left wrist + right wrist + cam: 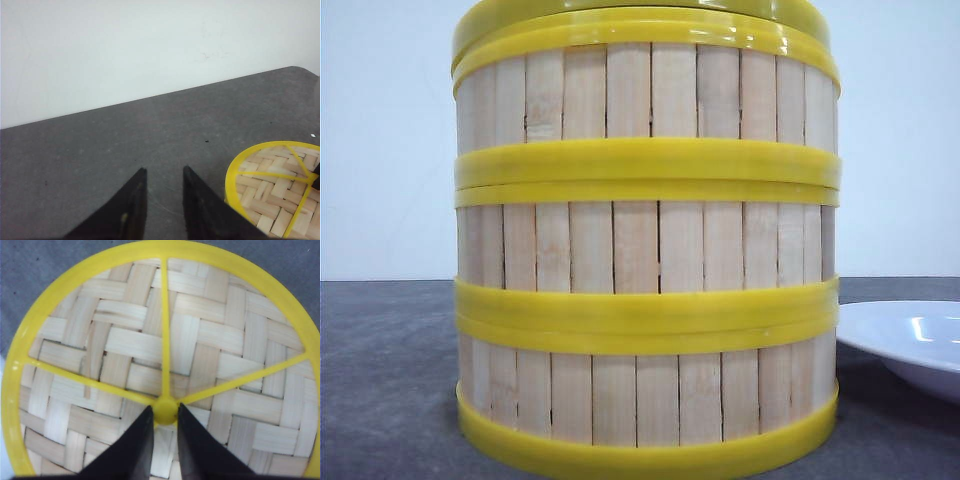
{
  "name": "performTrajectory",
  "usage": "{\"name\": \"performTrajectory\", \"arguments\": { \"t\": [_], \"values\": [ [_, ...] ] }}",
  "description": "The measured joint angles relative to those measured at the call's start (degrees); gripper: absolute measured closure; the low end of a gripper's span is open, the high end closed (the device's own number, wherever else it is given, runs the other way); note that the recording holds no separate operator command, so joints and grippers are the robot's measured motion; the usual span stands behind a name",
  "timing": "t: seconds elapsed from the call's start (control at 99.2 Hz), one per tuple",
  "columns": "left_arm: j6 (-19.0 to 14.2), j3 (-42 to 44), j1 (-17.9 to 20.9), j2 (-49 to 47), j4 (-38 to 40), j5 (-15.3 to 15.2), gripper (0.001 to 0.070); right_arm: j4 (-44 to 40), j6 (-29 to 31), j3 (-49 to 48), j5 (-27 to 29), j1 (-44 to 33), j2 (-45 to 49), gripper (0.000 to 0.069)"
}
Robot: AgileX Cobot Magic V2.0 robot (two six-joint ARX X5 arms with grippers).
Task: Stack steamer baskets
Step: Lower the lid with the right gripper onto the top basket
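Observation:
Three steamer baskets stand stacked in one column close to the front camera: the bottom one [650,400], the middle one [650,245] and the top one [650,95]. A flat woven lid [640,18] with a yellow rim lies on top of the column. In the right wrist view my right gripper [165,412] is directly over the lid [200,340], its two black fingers pressed against either side of the yellow centre knob [165,411]. My left gripper [164,172] hangs open over the bare table beside the lid [270,190], holding nothing. Neither gripper shows in the front view.
A white plate [910,345] sits on the dark grey table [100,150] just right of the stack. A white wall runs along the table's far edge [150,95].

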Motion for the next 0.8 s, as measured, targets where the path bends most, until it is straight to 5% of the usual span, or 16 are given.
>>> {"name": "performTrajectory", "arguments": {
  "t": [0.796],
  "values": [
    [0.0,0.0,0.0,-0.9,-0.9,0.0,0.0598,-0.1,1.2,0.0,3.0,1.1,0.0,0.0639]
  ]
}}
